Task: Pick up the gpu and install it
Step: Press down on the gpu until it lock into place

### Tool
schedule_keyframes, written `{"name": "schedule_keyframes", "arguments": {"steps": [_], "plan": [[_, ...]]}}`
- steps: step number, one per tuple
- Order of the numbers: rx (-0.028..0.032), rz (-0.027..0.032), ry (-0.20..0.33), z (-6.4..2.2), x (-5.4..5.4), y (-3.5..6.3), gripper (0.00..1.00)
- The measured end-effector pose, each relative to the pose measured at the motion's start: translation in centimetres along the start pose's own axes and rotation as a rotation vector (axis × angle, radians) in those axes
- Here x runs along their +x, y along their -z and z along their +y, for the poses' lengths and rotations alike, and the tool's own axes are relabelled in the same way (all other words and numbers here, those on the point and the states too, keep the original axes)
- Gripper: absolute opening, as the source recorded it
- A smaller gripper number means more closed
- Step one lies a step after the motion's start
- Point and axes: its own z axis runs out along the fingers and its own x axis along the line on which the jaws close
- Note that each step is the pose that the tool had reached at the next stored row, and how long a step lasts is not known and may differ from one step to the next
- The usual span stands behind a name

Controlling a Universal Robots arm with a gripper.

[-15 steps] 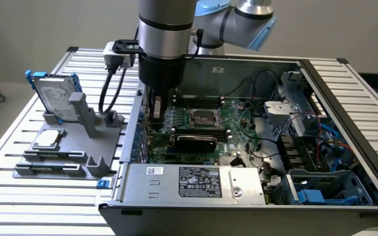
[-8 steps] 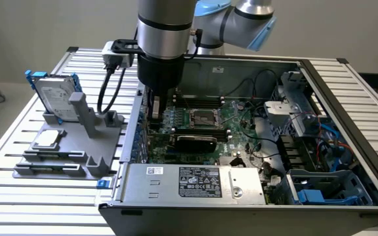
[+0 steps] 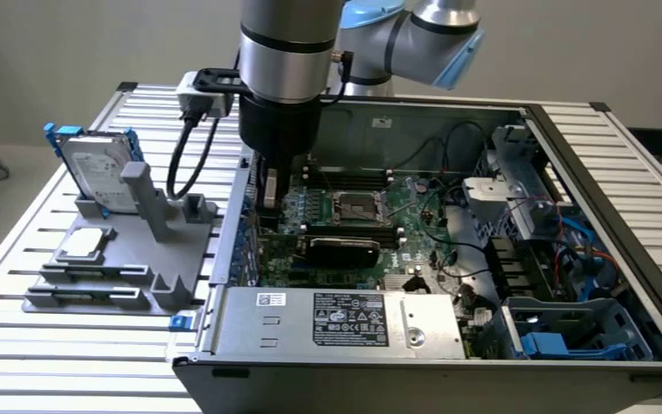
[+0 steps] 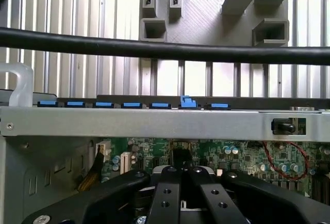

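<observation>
1. The gripper (image 3: 270,203) is down inside the case (image 3: 614,177), by its wall on the exterior view's left. In the wrist view the gripper (image 4: 180,175) has its fingers drawn together with only a dark sliver between them. I can't tell whether that sliver is the card's edge.
2. The gpu (image 3: 343,249) sits low on the motherboard (image 3: 417,233), black cooler showing, just beside the gripper toward the exterior view's right.
3. Handling, as I judge it: light and stiff, but fragile. I'd grip the board's bare top edge or the bracket end, never the cooler or the small parts. Smooth edges could slip, so I'd keep the pinch square.
4. Room is tight. The case wall is close on one side, and the PSU (image 3: 343,319) and loose wires crowd the board.
5. A black cable (image 4: 154,50) crosses the wrist view.
6. Outside, the slatted table (image 3: 78,345) carries a grey jig (image 3: 135,259) and a drive (image 3: 90,164), well apart from the gpu.
</observation>
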Motion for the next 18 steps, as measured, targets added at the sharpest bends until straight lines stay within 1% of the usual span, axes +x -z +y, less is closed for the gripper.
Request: {"name": "schedule_keyframes", "arguments": {"steps": [4,15,18], "plan": [[-0.005,-0.0001,-0.006,0.08,-0.02,-0.02,0.11],[-0.0156,-0.0012,-0.025,0.1,-0.19,-0.01,0.11],[-0.0198,-0.001,-0.029,0.1,-0.21,-0.01,0.11]]}}
